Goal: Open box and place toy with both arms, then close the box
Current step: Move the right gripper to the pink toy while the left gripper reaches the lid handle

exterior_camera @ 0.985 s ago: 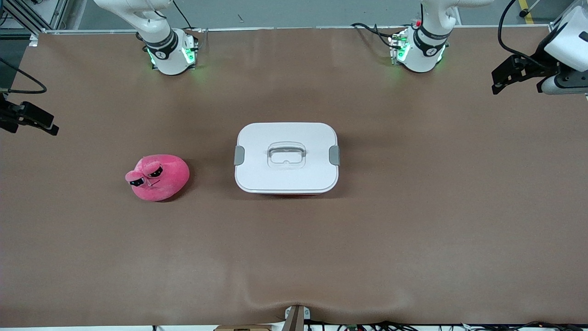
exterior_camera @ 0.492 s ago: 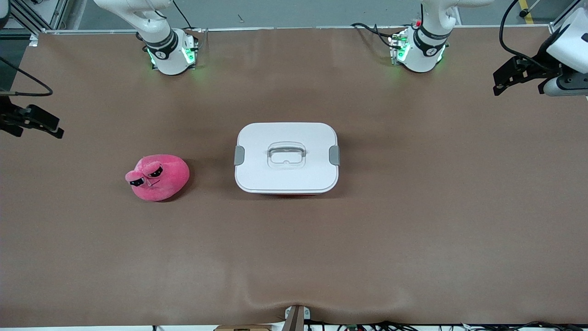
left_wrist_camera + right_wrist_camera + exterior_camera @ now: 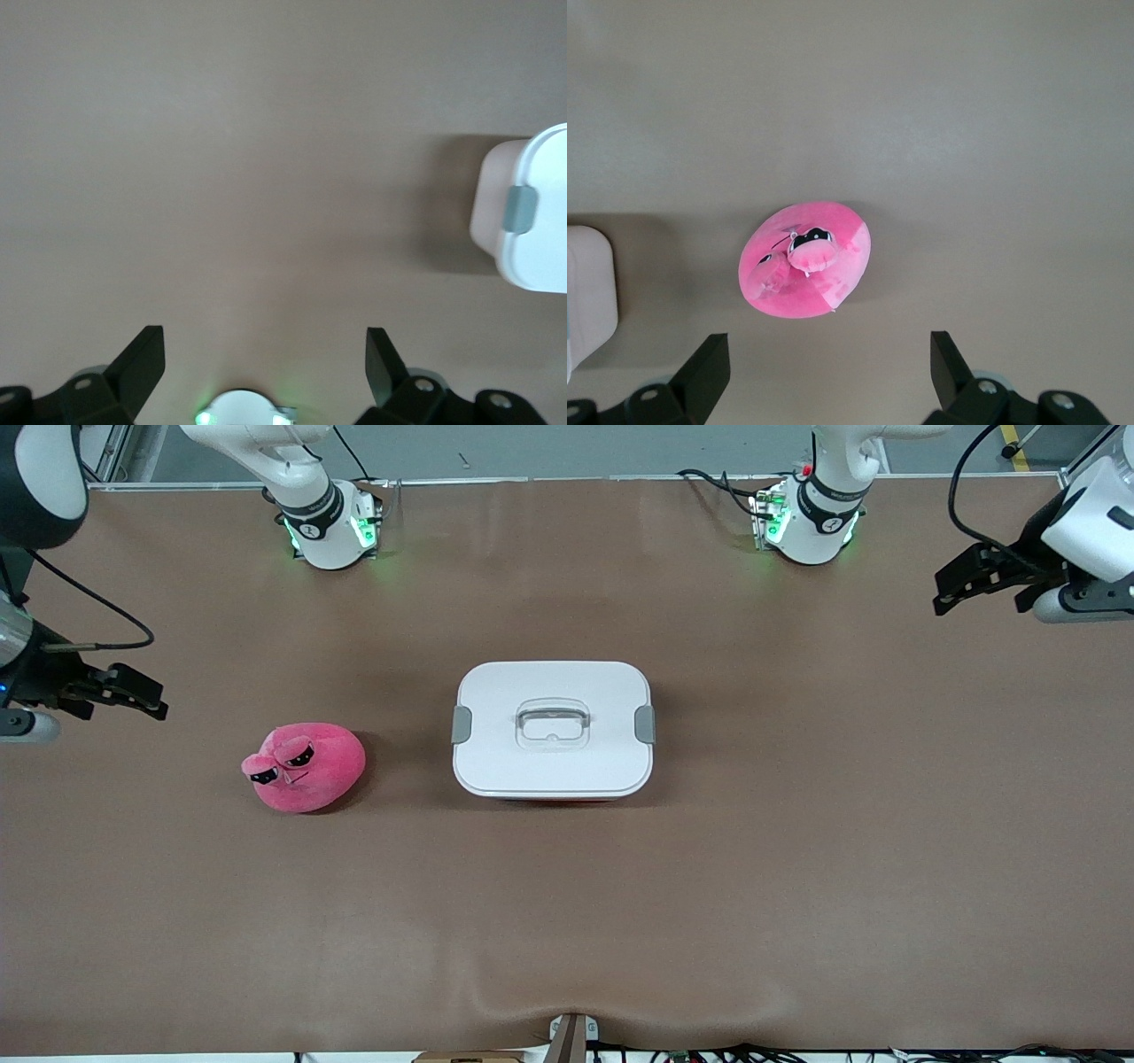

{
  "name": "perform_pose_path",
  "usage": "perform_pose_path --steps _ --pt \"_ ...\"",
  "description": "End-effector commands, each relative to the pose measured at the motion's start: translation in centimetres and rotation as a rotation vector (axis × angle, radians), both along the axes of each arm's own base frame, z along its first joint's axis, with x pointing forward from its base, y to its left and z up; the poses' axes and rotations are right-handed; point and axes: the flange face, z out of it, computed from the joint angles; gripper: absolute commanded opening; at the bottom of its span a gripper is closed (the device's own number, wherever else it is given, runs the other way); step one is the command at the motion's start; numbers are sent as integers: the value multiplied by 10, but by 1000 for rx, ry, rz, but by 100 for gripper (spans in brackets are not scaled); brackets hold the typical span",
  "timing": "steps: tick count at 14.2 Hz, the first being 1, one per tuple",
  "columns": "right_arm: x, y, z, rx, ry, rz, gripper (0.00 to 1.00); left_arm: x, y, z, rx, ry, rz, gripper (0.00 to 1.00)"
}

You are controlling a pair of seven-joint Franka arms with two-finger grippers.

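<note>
Brown table (image 3: pixel 797 886): box (image 3: pixel 553 729) still shut mid-table, toy (image 3: pixel 304 766) beside it toward the right arm's end. I've brought the right gripper (image 3: pixel 115 689) and left gripper (image 3: pixel 966 584) inward from the table's end edges, both with jaws apart, empty; approach only starting.

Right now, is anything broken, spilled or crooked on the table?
Nothing stands out. The white-lidded rounded box sits square and shut with both grey clips down, and the pink plush toy rests beside it, toward the right arm's end.
</note>
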Motion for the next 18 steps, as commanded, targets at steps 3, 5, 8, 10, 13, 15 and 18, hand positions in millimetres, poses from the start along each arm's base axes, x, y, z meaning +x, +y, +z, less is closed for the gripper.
perform_pose_path --steps 3,5,8,10,13,15,18 --pt "-4 12 -51 2 46 8 100 19 -72 -37 -15 63 126 100" --pt "-6 19 -75 14 55 -33 100 21 -111 -49 -22 55 222 100" --pt "-10 35 -97 14 68 -116 100 18 -165 -71 -22 72 365 100" --pt "-11 52 -115 11 71 -153 100 14 -197 -86 -27 83 396 100" --pt "-15 62 -156 9 55 -202 100 11 -235 -108 -30 97 505 100" --pt "-17 64 -170 5 76 -248 100 7 -265 -123 -32 106 625 100" --pt "-15 67 -190 -4 102 -248 81 4 -299 -145 -41 108 778 100"
